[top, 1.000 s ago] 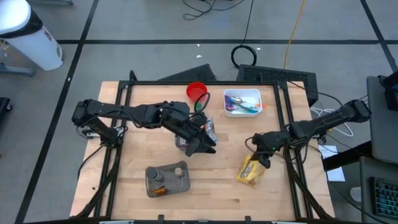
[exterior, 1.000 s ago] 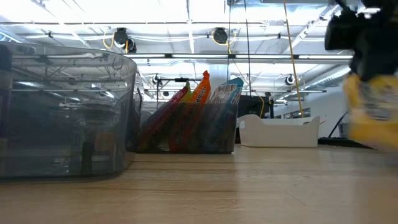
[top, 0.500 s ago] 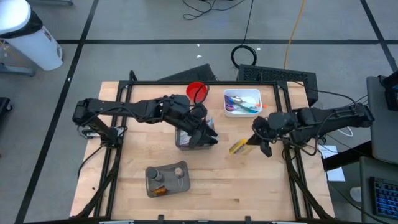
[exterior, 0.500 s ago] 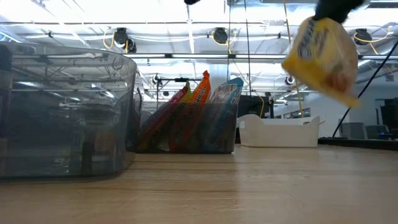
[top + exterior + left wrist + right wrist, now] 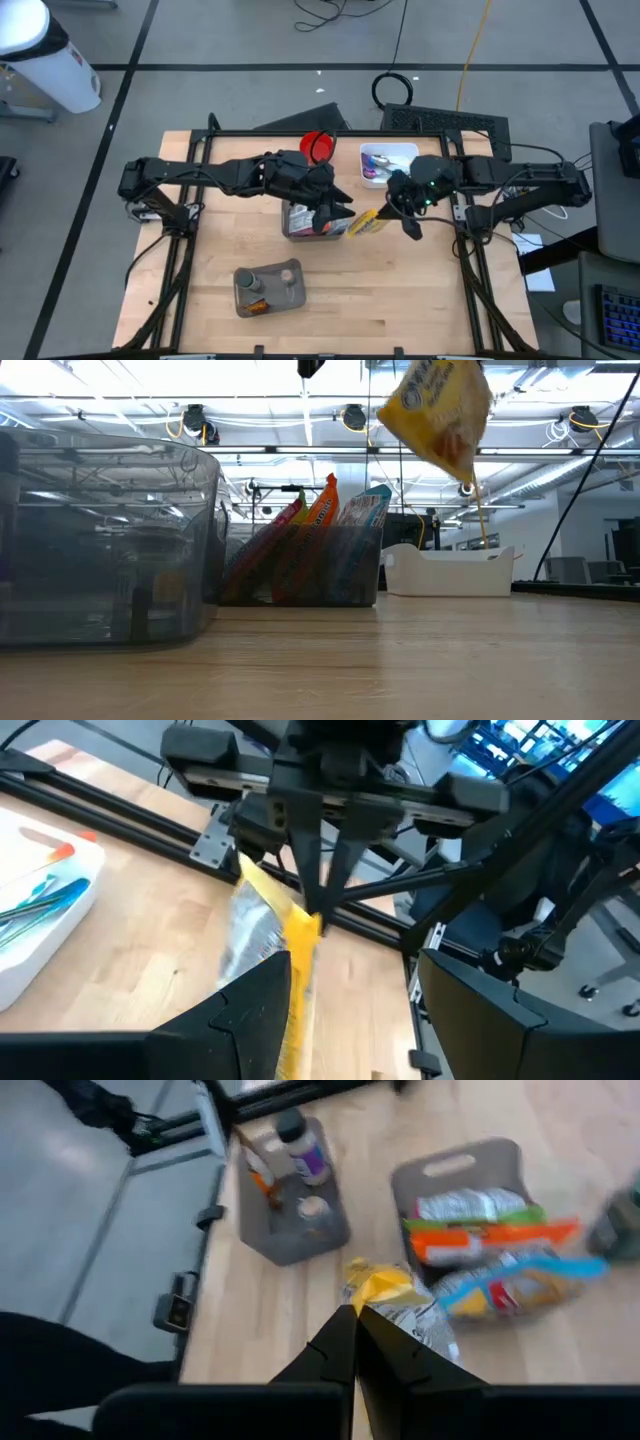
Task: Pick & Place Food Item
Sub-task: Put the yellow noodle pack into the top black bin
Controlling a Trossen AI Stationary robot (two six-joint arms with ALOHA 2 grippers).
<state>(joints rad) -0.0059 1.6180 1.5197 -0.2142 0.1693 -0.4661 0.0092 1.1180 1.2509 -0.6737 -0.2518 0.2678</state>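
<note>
My right hand [image 5: 408, 206] is pinched tight on the top corner of the crinkly yellow snack packet [image 5: 366, 222], and the packet hangs in the air well clear of the wooden table [image 5: 340, 290], just at three o'clock of the grey plastic bin of upright snack packs [image 5: 312, 218] in the overhead view. My left hand [image 5: 333, 212] sits right over that bin with its fingers spread, nothing between them, pointing at the dangling packet. Risk, as I judge it: I hold only a thin edge, so the packet swings and tilts, and a quick move could make it slip out or flap against my left hand's fingers. The bin looks full of standing packs, so dropping in at an angle could leave the packet perched on top or tip it over the wall. Room is tight at nine o'clock, where my left arm crowds the bin; the white tray of utensils [image 5: 387, 166] lies at two o'clock; the open boards toward six o'clock are free.
</note>
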